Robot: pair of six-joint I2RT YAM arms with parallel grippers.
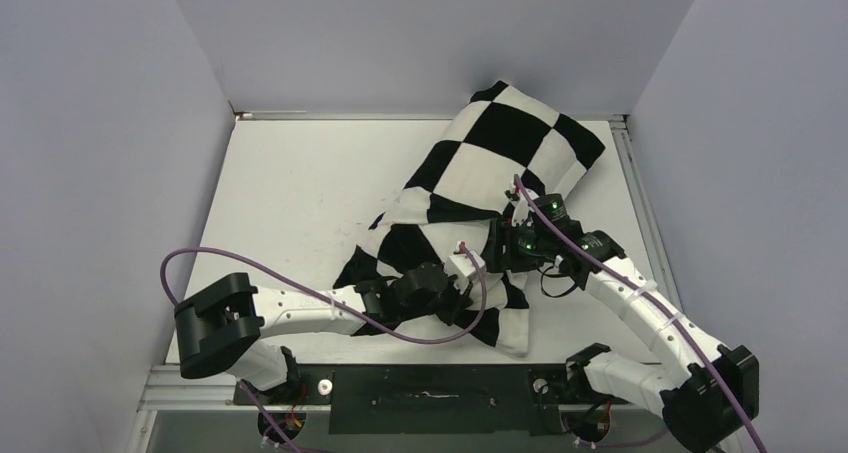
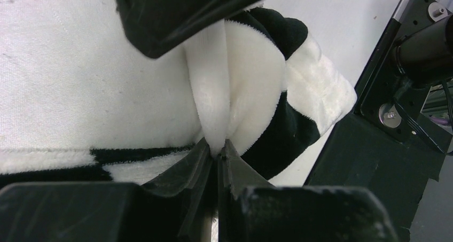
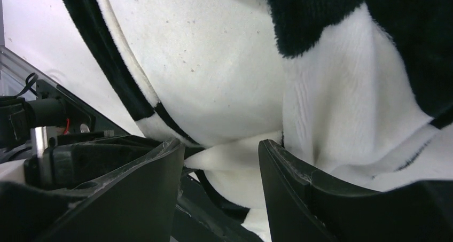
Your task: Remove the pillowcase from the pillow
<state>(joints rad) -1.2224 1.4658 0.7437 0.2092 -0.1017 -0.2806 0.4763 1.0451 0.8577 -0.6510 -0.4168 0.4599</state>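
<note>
Jaws of the left claw (image 2: 216,148) are pressed together on a fold of the plush, black-and-white checkered fabric pillowcase (image 1: 520,138). The right claw (image 3: 221,146) stands spread, a pointed tuck of white fabric lying loose between its jaws. Beside it bulges the plump pillow (image 3: 213,65), plain white and smooth-woven, rimmed by the cover's dark hem. The bundle lies diagonally on the right half of the matte white counter (image 1: 290,203), enclosed by pale grey walls (image 1: 110,123).

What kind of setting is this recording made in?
Probably a lab test cell, not a home: a white table boxed in by plain grey walls, two robot arms bolted at its edge.
</note>
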